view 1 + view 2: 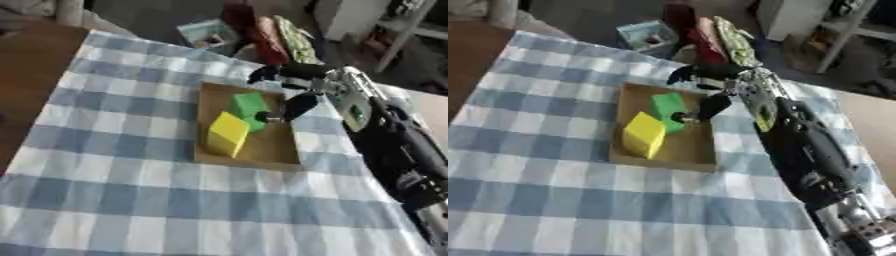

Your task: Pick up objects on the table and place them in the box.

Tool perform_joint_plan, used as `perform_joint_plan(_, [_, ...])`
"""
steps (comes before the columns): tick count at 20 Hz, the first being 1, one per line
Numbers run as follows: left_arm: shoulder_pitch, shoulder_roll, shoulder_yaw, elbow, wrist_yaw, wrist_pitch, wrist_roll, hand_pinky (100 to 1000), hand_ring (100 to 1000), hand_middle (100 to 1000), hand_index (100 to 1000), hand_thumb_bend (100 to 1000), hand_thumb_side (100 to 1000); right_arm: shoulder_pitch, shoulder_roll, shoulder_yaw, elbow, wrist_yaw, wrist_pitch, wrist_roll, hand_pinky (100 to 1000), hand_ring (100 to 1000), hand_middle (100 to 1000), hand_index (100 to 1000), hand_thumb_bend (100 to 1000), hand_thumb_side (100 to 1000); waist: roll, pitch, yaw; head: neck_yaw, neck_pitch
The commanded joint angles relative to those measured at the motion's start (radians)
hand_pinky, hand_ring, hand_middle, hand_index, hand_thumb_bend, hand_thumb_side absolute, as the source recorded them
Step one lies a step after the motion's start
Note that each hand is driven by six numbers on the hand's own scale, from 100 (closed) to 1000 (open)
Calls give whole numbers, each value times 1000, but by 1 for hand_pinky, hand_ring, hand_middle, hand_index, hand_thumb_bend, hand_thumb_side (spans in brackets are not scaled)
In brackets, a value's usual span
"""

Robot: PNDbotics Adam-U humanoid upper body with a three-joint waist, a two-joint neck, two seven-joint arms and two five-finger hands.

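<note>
A blue-and-white checked cloth [131, 190] is covering the table. On it, the shallow brown box [262, 150] is holding a yellow block [227, 134] and, behind it, a green block [248, 107]. The right hand [293, 102] is hanging over the box's far right side, fingers spread and relaxed, holding nothing. No writing is legible.

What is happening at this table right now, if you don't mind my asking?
The robot's right hand is reaching over a shallow brown box on the blue checked tablecloth. Its fingers are at the green block, which sits inside the box next to a yellow block. The fingers are not holding the green block. The left hand is out of view.
</note>
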Motion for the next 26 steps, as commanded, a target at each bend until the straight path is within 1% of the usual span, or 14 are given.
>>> perform_joint_plan(1, [1, 15, 16, -18, -8, 2, 4, 669, 514, 496, 705, 145, 441, -8, -57, -5, -53, -19, -7, -33, 871, 917, 952, 965, 359, 577, 16, -20, -10, 6, -7])
perform_joint_plan(3, [11, 15, 21, -18, -14, 2, 7, 669, 514, 496, 704, 141, 449, 2, -81, -7, -83, -51, -9, -56, 863, 907, 928, 956, 304, 483, 21, -22, -25, 10, -5])
perform_joint_plan(4, [17, 14, 24, -18, -17, 3, 10, 669, 514, 494, 704, 138, 453, 9, -93, -10, -97, -78, -9, -70, 860, 901, 912, 951, 256, 427, 24, -22, -35, 14, -4])
perform_joint_plan(5, [22, 14, 26, -18, -21, 5, 12, 669, 514, 493, 704, 135, 455, 19, -106, -14, -109, -112, -7, -85, 856, 896, 900, 945, 198, 362, 27, -22, -44, 18, -3])
perform_joint_plan(7, [31, 12, 31, -18, -29, 8, 18, 669, 514, 493, 704, 133, 456, 45, -138, -23, -132, -197, 5, -121, 849, 885, 877, 937, 129, 254, 33, -22, -62, 26, 0])
perform_joint_plan(8, [36, 11, 34, -18, -32, 8, 21, 669, 514, 493, 704, 133, 457, 62, -155, -31, -143, -243, 19, -147, 846, 881, 869, 933, 100, 217, 37, -22, -73, 32, 1])
perform_joint_plan(9, [41, 10, 36, -18, -35, 8, 25, 669, 515, 493, 704, 133, 459, 79, -171, -35, -154, -287, 29, -170, 842, 875, 859, 929, 100, 171, 41, -22, -81, 36, 1])
perform_joint_plan(11, [51, 8, 43, -18, -40, 8, 35, 669, 516, 493, 704, 129, 465, 119, -201, -44, -175, -374, 49, -221, 838, 867, 843, 923, 100, 139, 50, -21, -100, 44, 1])
perform_joint_plan(16, [81, -2, 61, -18, -55, 8, 60, 670, 519, 498, 704, 111, 491, 216, -252, -66, -235, -574, 105, -321, 830, 850, 804, 907, 100, 146, 74, -20, -141, 68, 10])
perform_joint_plan(19, [103, -13, 70, -18, -68, 10, 72, 671, 521, 502, 704, 100, 513, 272, -264, -76, -301, -690, 133, -371, 820, 835, 778, 893, 100, 181, 88, -20, -162, 86, 18])
perform_joint_plan(23, [122, -28, 79, -18, -81, 21, 87, 672, 525, 507, 703, 100, 548, 340, -264, -89, -386, -819, 166, -418, 813, 818, 751, 881, 100, 274, 101, -19, -183, 111, 26])
perform_joint_plan(24, [127, -32, 81, -16, -83, 23, 91, 672, 526, 509, 702, 100, 565, 358, -262, -93, -411, -850, 173, -427, 811, 813, 744, 875, 100, 314, 105, -19, -189, 119, 31])
perform_joint_plan(25, [132, -35, 83, -14, -86, 24, 95, 672, 526, 509, 702, 100, 567, 377, -259, -96, -437, -882, 182, -436, 811, 812, 742, 874, 100, 326, 108, -19, -194, 124, 36])
perform_joint_plan(26, [136, -39, 86, -12, -88, 26, 99, 673, 527, 510, 701, 100, 586, 395, -256, -99, -463, -911, 192, -443, 808, 808, 736, 871, 100, 372, 110, -18, -198, 129, 40])
